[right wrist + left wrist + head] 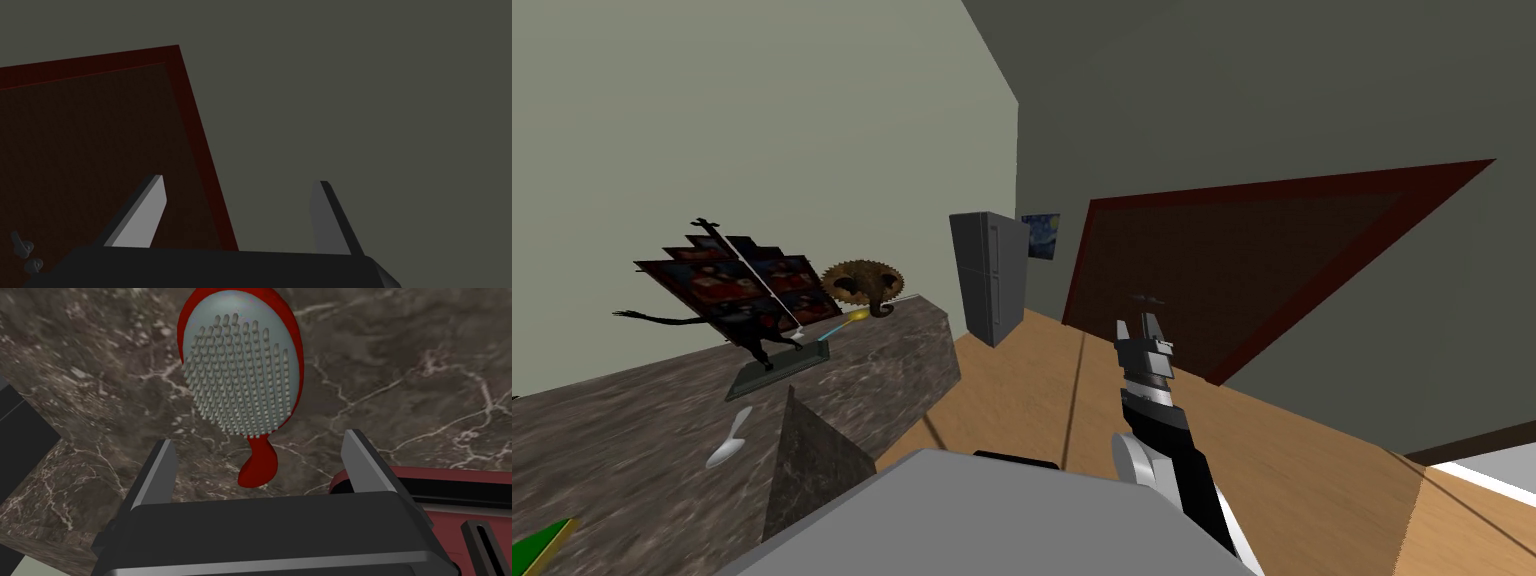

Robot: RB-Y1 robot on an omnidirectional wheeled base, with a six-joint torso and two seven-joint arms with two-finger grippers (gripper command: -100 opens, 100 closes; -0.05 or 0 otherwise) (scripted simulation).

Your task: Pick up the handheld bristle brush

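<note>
Dark marbled worktop (410,363) carries the red brush (240,373), grey bristles up, away from its edge. Left gripper (260,438) is spread wide and empty, the brush's handle pointing in between its fingers. Right gripper (1142,325) hangs over the wooden floor (1312,450), blades apart, holding nothing.

Tabletop (632,440): dark brown marble with pale veining. On it:
- brush (240,373), red, lying flat with its grey bristle pad up
- dark red item (450,483), near the brush
- white spoon (729,441)
- grey base (774,368) bearing a black figure
- brown toothed ornament (859,282) at the far end
- green item (537,545) at the near corner
</note>
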